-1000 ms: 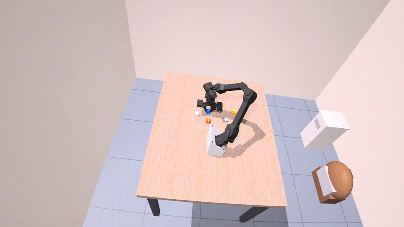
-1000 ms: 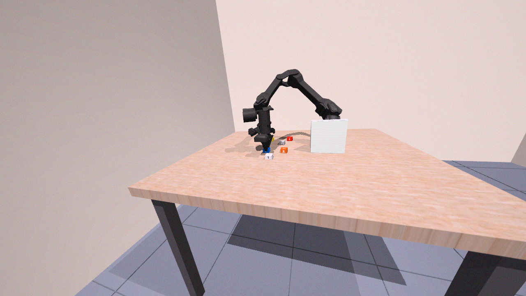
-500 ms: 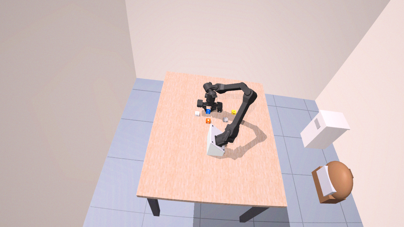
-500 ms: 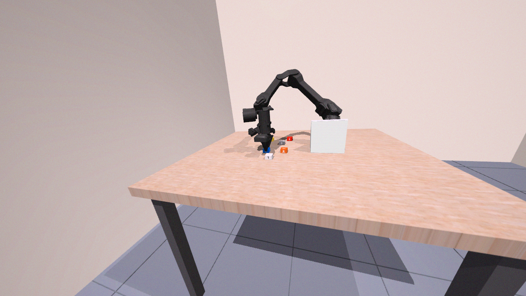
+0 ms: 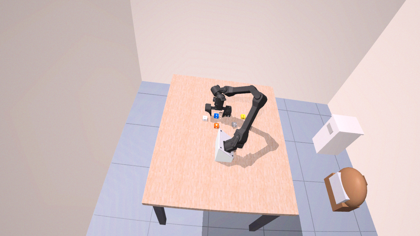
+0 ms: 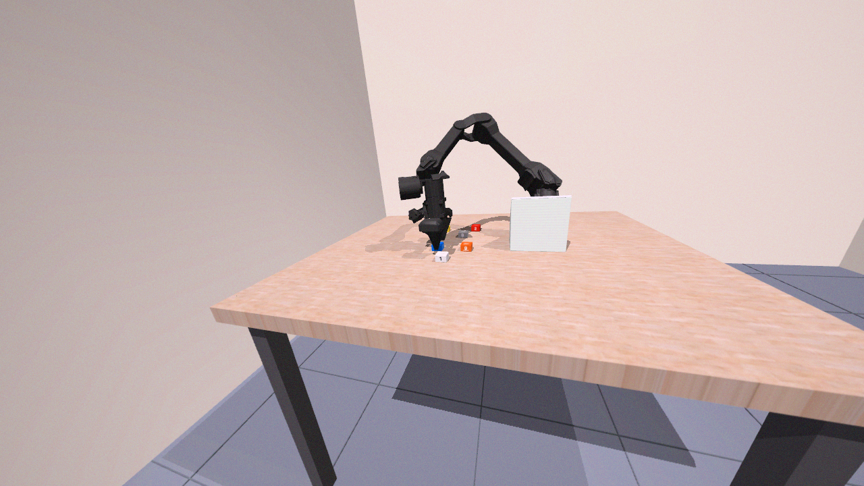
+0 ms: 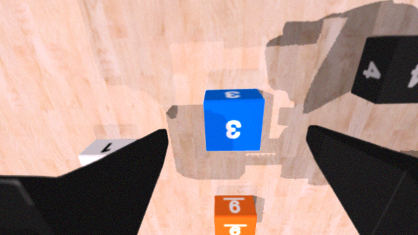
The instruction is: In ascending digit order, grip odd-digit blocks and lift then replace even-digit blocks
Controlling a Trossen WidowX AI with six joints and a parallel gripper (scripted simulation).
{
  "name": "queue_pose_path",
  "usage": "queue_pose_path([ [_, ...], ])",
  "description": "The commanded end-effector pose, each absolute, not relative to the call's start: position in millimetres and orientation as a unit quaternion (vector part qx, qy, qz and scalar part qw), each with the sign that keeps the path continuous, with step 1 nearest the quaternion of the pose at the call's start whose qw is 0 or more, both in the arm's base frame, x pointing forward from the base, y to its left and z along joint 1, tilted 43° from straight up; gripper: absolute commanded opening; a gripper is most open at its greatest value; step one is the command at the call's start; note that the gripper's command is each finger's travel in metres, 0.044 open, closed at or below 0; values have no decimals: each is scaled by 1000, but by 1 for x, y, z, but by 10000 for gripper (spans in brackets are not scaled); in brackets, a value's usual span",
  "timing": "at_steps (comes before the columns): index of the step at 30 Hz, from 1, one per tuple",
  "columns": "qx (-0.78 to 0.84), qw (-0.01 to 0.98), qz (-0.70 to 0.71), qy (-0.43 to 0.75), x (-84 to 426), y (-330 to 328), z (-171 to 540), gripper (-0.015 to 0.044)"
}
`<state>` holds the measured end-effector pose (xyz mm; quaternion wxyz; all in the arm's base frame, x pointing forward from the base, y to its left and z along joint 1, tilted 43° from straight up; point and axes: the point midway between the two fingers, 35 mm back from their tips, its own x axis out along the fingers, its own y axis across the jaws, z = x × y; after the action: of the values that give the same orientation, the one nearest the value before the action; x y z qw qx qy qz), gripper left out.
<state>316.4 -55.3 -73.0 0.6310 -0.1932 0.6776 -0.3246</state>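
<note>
Wrist view gives me the end effector (image 5: 218, 115) (image 6: 436, 246) (image 7: 236, 134) spread wide and empty, the blue block (image 5: 216, 115) (image 6: 439, 247) (image 7: 233, 125) on the worktop (image 5: 181, 176) (image 6: 543, 289) (image 7: 39, 59) between its fingertips, probably light and stiff, best gripped across its three- and nine-o'clock sides.

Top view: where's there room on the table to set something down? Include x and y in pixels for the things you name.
Table (image 5: 181, 176) (image 6: 634, 295): broad patch between white base (image 5: 223, 156) (image 6: 539, 225) and bottom edge; another between white block (image 5: 204, 118) (image 6: 441, 257) (image 7: 95, 151) and left edge. Crowded: open jaws either side of blue block (image 5: 216, 115) (image 7: 234, 122), with white, orange (image 5: 216, 126) (image 6: 466, 246) (image 7: 234, 209) and black (image 5: 228, 115) (image 7: 382, 72) blocks nearby.
</note>
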Motion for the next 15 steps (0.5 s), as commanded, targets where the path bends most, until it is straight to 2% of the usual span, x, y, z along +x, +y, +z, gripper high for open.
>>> queue_pose_path([
  [1, -191, 640, -321, 671, 324, -35, -53, 400],
  [5, -191, 640, -321, 671, 324, -35, -53, 400],
  [11, -190, 641, -320, 672, 333, 13, -1, 242],
  [15, -190, 640, -320, 672, 333, 20, 7, 138],
])
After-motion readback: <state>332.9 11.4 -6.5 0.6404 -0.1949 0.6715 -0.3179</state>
